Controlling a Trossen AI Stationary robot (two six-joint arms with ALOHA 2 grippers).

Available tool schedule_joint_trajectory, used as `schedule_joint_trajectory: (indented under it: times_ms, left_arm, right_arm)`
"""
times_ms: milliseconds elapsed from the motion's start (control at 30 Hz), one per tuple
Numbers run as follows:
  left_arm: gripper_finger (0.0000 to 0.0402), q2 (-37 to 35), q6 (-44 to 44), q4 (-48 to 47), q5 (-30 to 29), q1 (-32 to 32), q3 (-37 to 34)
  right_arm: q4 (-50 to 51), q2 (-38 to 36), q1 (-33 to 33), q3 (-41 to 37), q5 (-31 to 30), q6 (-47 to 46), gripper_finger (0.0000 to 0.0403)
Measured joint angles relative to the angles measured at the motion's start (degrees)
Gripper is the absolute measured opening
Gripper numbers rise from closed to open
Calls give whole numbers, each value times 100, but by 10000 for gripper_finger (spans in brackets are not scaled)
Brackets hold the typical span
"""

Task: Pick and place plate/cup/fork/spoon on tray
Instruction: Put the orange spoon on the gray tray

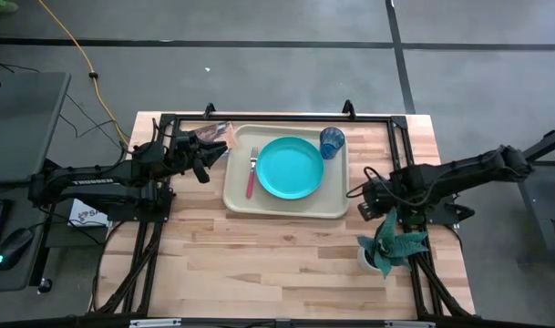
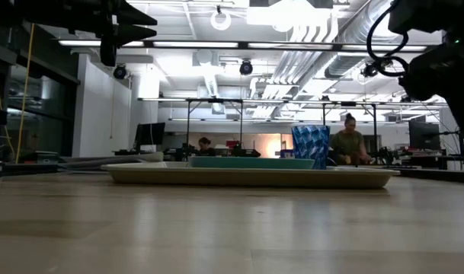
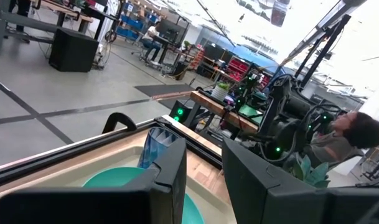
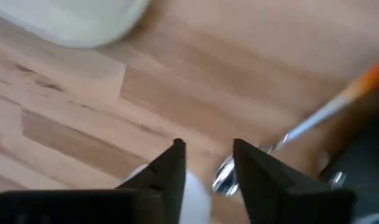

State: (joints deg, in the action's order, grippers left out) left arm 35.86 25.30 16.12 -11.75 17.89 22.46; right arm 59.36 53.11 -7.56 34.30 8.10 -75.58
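The beige tray point(image 1: 336, 208) lies at the table's middle. On it are the turquoise plate point(image 1: 289, 168), the red-handled fork point(image 1: 251, 173) to the plate's left, and the dark-blue cup point(image 1: 332, 142) at the far right corner. In the low view the cup point(image 2: 311, 146) stands upright behind the plate point(image 2: 251, 162). The spoon lies on the wood right of the tray, its orange handle point(image 4: 366, 78) and silver bowl point(image 4: 224, 176) showing only in the right wrist view. My right gripper point(image 4: 208, 163) is open. My left gripper point(image 3: 205, 180) is open and empty, above the table left of the tray. My right gripper has its open fingers point(image 4: 173, 163) over the spoon. The spoon lies flat on the table. I cannot tell whether a finger touches it.
A white pot with a teal plant point(image 1: 389, 246) stands near the right arm, toward the near edge. A brown booklet point(image 1: 213, 135) lies by the tray's far left corner. The tray's rounded corner point(image 4: 83, 22) is close to the right gripper. People sit in the room beyond.
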Motion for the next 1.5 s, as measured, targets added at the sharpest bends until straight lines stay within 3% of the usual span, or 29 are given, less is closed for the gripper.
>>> schedule_joint_trajectory:
  times_ms: [133,267,533,733,833,1000,1200,1500]
  left_arm:
    - [85,-1,19,-30,23,1,0]
    - [85,0,322,-180,129,0,0]
    - [85,0,452,-543,138,0,0]
    - [85,0,452,-649,140,0,0]
    - [85,0,452,-651,140,2,0]
    - [85,0,452,-649,153,0,0]
    - [85,0,452,-647,214,0,0]
    - [85,0,452,-629,214,0,0]
  right_arm:
    - [39,145,58,0,583,-1087,163]
    - [76,453,18,0,1065,-1726,169]
    - [34,1598,-178,2,599,-3189,169]
    - [51,2498,-289,4,589,-3359,169]
    - [-35,2783,-341,7,187,-3471,169]
    - [-295,3055,-344,-179,306,-3195,169]
    - [-308,2921,-349,-276,176,-3465,169]
    - [-920,2211,-342,-504,-782,-3038,148]
